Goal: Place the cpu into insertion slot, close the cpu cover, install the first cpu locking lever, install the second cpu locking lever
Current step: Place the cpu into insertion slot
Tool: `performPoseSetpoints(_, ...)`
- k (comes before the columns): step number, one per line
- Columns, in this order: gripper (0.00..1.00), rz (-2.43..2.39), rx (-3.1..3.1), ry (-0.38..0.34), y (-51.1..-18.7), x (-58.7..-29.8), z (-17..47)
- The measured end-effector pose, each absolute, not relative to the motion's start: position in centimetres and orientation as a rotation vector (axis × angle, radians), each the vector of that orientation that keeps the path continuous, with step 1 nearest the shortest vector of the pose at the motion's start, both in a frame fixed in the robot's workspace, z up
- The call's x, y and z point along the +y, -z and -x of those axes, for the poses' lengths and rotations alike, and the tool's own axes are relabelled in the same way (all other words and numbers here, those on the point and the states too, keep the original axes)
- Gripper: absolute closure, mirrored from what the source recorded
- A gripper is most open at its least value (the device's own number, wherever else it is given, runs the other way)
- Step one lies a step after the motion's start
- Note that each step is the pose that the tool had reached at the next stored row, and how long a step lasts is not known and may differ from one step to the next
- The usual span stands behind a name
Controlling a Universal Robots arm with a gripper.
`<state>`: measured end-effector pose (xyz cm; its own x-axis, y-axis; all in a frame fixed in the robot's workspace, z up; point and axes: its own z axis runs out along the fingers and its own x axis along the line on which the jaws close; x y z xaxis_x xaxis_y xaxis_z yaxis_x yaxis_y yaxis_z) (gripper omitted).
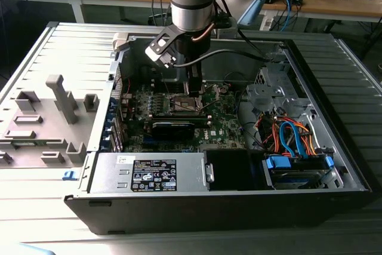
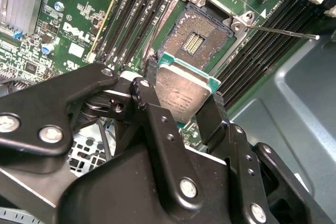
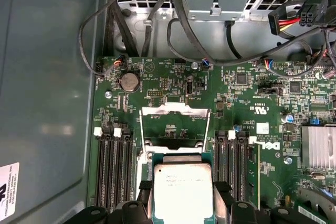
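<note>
One step of four is in hand: placement. The gripper (image 2: 182, 88) pinches the cpu (image 2: 181, 100) by its edges, just above the open insertion slot (image 2: 198, 38). The cpu cover (image 3: 176, 110) stands raised. Seating likely calls for square alignment and a gentle descent.

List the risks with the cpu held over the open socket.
1. The cpu, gripped by two edges in the gripper, hangs above the open insertion slot; landing askew could bend its exposed contacts.
2. The raised cpu cover stands close to the descent path and might be clipped.
3. A slip would drop the cpu onto those contacts.
</note>
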<state>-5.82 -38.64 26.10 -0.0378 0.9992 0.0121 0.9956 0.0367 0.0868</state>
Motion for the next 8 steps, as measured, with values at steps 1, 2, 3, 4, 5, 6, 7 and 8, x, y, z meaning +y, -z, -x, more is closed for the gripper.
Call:
performPoseSetpoints(1,0.45,-2.143,2.224,-0.110,-26.08,-38.63,5.85)
performPoseSetpoints(2,0.45,-2.143,2.224,-0.110,-26.06,-38.63,5.90)
performPoseSetpoints(3,0.45,-2.142,2.224,-0.110,-26.04,-38.62,5.93)
performPoseSetpoints(4,0.45,-2.142,2.224,-0.110,-26.03,-38.62,5.94)
performPoseSetpoints(5,0.45,-2.143,2.224,-0.110,-26.02,-38.62,5.97)
performPoseSetpoints(6,0.45,-2.142,2.224,-0.110,-26.00,-38.62,5.99)
performPoseSetpoints(7,0.45,-2.142,2.224,-0.110,-25.99,-38.61,6.00)
performPoseSetpoints(8,0.45,-2.142,2.224,-0.109,-25.98,-38.61,6.01)
